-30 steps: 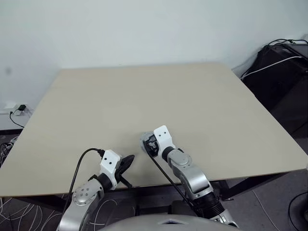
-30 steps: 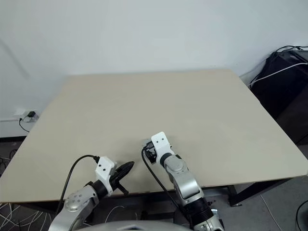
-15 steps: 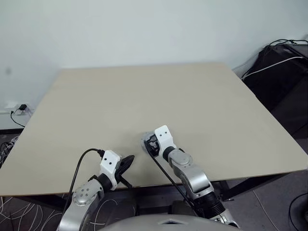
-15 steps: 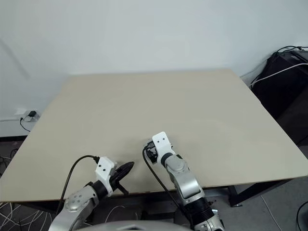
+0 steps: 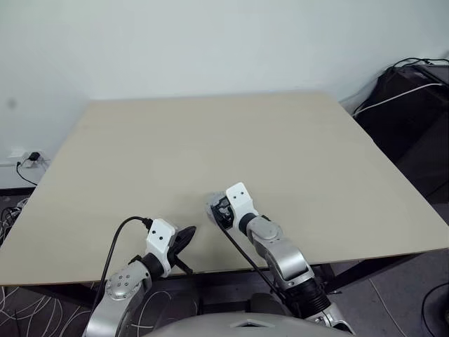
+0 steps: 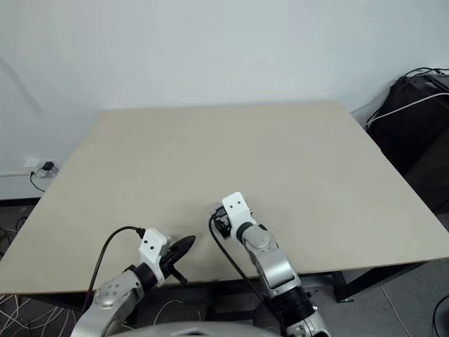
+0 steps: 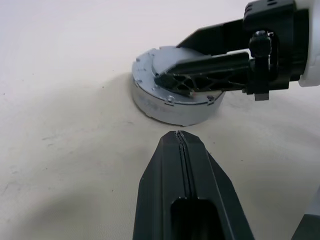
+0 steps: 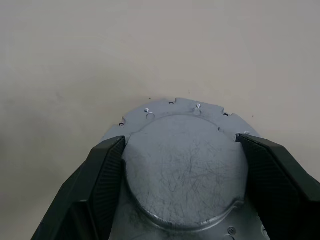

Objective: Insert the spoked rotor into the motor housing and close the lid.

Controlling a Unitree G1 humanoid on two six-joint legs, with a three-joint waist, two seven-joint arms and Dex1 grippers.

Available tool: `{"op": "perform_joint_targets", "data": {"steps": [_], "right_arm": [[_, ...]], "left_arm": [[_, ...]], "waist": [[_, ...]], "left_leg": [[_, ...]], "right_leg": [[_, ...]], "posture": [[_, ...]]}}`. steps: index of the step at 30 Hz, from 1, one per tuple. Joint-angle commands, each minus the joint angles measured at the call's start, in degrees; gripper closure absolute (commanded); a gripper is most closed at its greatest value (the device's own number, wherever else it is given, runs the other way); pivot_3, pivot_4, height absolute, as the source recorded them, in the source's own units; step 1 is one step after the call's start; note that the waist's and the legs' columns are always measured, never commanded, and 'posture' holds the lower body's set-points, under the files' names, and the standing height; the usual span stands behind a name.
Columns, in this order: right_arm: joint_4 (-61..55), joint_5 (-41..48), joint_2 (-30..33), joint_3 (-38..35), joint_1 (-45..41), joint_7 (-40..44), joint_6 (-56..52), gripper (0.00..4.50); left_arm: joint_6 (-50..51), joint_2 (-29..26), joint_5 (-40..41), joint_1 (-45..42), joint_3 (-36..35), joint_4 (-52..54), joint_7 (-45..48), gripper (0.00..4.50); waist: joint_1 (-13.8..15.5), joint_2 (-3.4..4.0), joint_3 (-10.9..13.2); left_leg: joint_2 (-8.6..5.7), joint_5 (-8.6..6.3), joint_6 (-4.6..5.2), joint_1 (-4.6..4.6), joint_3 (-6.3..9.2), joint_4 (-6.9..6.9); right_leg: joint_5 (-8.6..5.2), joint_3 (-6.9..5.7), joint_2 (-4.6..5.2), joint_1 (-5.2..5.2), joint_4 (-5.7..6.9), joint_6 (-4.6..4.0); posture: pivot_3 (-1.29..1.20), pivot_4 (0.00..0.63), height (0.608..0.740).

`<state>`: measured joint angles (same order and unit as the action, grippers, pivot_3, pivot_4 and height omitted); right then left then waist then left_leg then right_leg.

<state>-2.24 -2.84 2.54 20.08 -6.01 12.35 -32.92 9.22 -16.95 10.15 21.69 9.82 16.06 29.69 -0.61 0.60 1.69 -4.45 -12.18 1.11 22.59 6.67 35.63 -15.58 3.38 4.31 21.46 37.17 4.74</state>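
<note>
Apparently nothing has shifted over the last second. Nearest, the left end effector (image 7: 181,137) hovers pinched shut and empty above the surface (image 5: 210,140). Just beyond it, the right end effector (image 8: 180,150) stays spread wide around the grey lid (image 8: 185,170), whose smooth face is up; whether it squeezes I cannot tell. I judge the lid is being seated, release pending.
</note>
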Motion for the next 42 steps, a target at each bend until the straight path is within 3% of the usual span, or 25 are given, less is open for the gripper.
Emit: {"op": "perform_joint_targets", "data": {"steps": [1,11,24,27,31,42], "right_arm": [[0.1,-0.8,0.4,-0.1,-0.5,0.0,-0.4,1.23],[0.1,1.2,0.4,-0.2,-0.3,2.5,-3.1,1.23],[1.1,-0.2,2.3,0.0,0.4,2.2,3.5,1.23],[0.8,-0.3,4.1,2.0,1.0,5.1,1.8,1.23],[0.8,-0.1,4.1,1.4,0.9,4.9,0.0,1.23],[0.5,0.1,3.5,0.9,0.6,5.0,-1.1,1.23]], "left_arm": [[-1.2,0.2,0.4,-0.4,0.0,1.5,-0.1,4.50],[-1.9,0.4,0.3,-0.1,-0.2,1.0,-0.2,4.50],[-2.2,3.9,-0.4,-3.1,-2.9,-0.9,-6.2,4.50],[4.2,6.6,3.5,-7.8,-7.2,-1.4,-10.2,4.50],[6.7,6.8,6.3,-10.8,-9.0,-2.4,-8.8,4.50],[14.5,6.0,11.8,-17.6,-8.4,-8.3,-2.6,4.50]], "waist": [[0.0,0.00,0.0],[0.0,-0.05,-0.1],[0.1,0.02,-0.2],[0.3,0.00,-0.2],[0.1,-0.10,-0.5],[0.3,-0.16,-0.6]], "left_leg": [[0.00,0.00,0.00,0.00,0.00,0.00],[0.00,0.00,0.00,-0.01,0.00,0.00],[-0.02,0.00,0.00,-0.01,0.01,0.01],[-0.02,0.00,0.00,-0.03,0.03,0.02],[-0.03,0.01,0.01,-0.03,0.08,0.08],[-0.06,0.01,0.00,-0.05,0.09,0.12]], "right_leg": [[0.00,0.00,0.00,0.00,0.00,0.00],[0.00,0.00,0.00,-0.01,0.00,0.00],[0.01,-0.02,0.02,-0.03,-0.01,0.02],[0.02,-0.04,0.00,-0.05,-0.01,0.03],[0.15,-0.10,-0.02,-0.10,0.00,0.27],[0.12,-0.13,0.00,-0.17,-0.02,-0.02]], "posture": [[0.00,0.000,0.740],[0.00,0.000,0.740],[0.00,0.000,0.740],[0.00,0.000,0.740],[0.00,0.000,0.740],[0.00,0.000,0.740]]}}
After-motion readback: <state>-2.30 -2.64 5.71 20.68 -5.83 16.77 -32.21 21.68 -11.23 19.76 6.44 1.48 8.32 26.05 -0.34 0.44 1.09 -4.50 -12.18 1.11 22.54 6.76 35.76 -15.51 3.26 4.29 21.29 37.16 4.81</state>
